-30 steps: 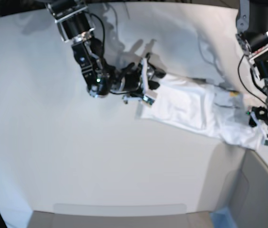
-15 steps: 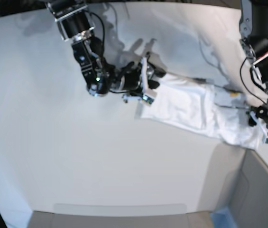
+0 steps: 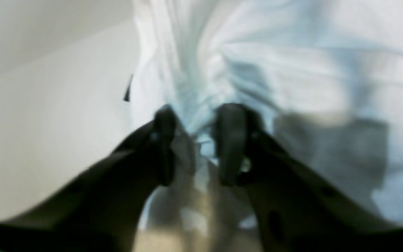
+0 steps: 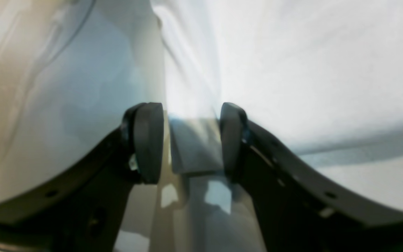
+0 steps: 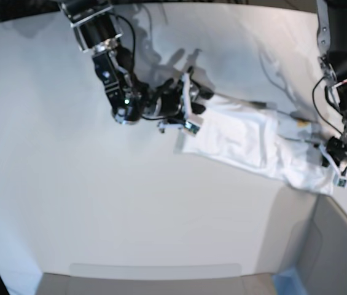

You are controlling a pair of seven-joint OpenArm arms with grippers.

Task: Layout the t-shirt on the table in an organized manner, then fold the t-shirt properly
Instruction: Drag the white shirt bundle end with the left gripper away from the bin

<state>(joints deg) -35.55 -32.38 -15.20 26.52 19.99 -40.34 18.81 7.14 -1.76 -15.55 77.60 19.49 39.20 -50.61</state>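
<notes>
Lying across the far right of the white worktop point(image 5: 130, 203), the t-shirt point(image 5: 247, 140) is folded into a band; the left pincer point(image 3: 196, 143) is narrowed onto bunched cloth at its right end; the right pincer point(image 4: 191, 140) straddles its left edge, jaws apart.

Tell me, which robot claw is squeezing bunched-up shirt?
The left gripper, at the base view's right. Gathered folds of the t-shirt sit pinched between its fingers. The right gripper has only a flat shirt edge lying between wider-apart fingers.
</notes>
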